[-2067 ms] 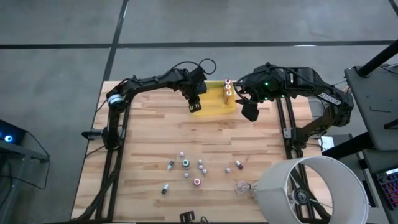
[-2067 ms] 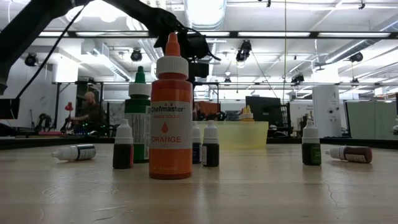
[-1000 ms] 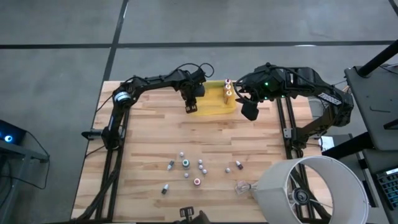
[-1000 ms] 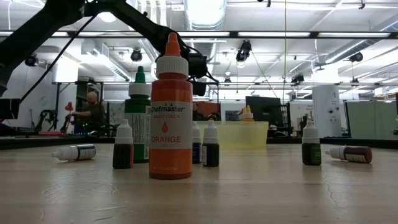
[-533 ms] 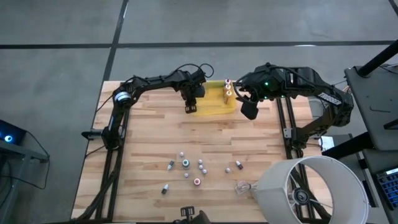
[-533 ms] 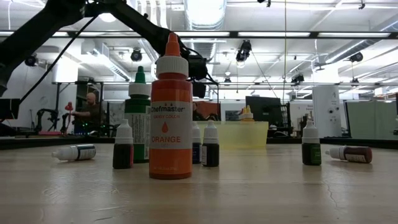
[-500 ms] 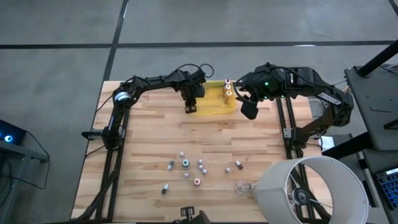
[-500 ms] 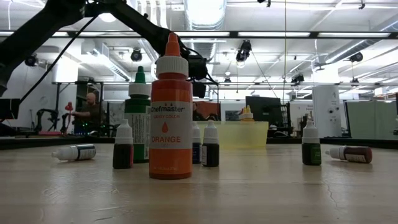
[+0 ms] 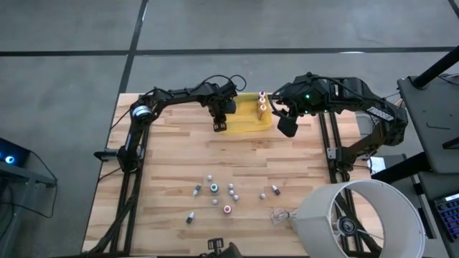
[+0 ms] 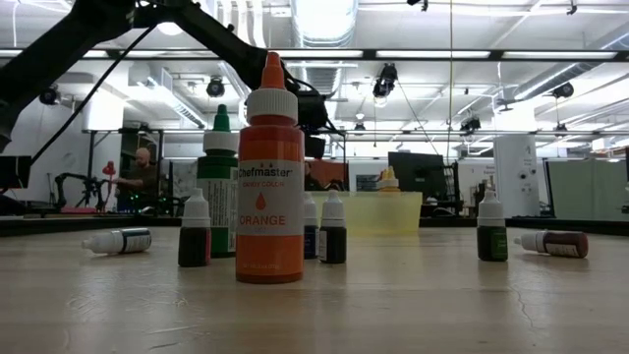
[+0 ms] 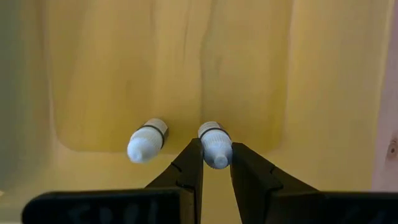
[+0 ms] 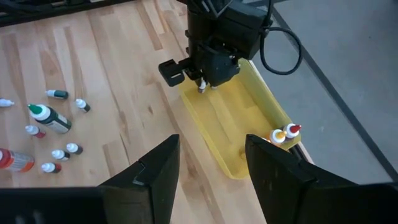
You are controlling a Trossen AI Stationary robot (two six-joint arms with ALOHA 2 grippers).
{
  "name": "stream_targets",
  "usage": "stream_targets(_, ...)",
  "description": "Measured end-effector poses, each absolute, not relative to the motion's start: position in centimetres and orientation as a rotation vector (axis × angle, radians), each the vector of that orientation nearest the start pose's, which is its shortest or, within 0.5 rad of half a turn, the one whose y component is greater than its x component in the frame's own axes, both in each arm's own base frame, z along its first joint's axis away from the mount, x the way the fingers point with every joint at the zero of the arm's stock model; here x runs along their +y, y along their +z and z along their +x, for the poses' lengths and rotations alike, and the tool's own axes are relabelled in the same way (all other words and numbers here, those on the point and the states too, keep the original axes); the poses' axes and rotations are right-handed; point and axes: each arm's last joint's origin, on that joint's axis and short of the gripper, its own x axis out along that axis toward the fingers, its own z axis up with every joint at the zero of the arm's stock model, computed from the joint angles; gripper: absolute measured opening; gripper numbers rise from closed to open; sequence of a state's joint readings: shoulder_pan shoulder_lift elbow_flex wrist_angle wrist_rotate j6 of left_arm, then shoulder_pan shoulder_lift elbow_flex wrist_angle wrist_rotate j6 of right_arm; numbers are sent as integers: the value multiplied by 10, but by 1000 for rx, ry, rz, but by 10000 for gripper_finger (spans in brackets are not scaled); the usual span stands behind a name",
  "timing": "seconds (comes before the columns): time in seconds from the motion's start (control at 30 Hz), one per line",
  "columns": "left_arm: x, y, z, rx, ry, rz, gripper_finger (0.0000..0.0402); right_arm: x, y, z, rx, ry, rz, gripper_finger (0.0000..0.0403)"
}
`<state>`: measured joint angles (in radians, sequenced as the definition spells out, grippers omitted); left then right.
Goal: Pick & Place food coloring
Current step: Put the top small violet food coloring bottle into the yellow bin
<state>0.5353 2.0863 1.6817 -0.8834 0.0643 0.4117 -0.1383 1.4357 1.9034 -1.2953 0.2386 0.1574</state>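
A pale wooden table (image 9: pixel 172 165) stands in a large workshop with bright ceiling lights. Over the left end of the yellow tray (image 9: pixel 247 123) at the table's far edge, the left gripper (image 11: pixel 216 163) is clamped on a small white-capped bottle (image 11: pixel 214 142), apparently lowering it inside beside another bottle (image 11: pixel 147 139) already there. The right gripper (image 12: pixel 208 165) waits with fingers apart near the tray's other end, where three capped bottles (image 9: pixel 263 102) stand, and roughly nine more bottles (image 9: pixel 215 193) remain near the front.
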Motion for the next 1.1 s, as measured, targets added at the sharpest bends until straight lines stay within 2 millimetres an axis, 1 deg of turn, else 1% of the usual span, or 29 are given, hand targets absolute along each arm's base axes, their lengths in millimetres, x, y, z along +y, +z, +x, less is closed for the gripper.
stream_targets(0.17, 216, 195, 368, 1302, 138, -39, 43, -40, 458, 238, 801, -420, 107, 173)
stream_targets(1.1, 216, 195, 368, 1296, 133, -23, 44, -40, 458, 238, 800, -421, 112, 173)
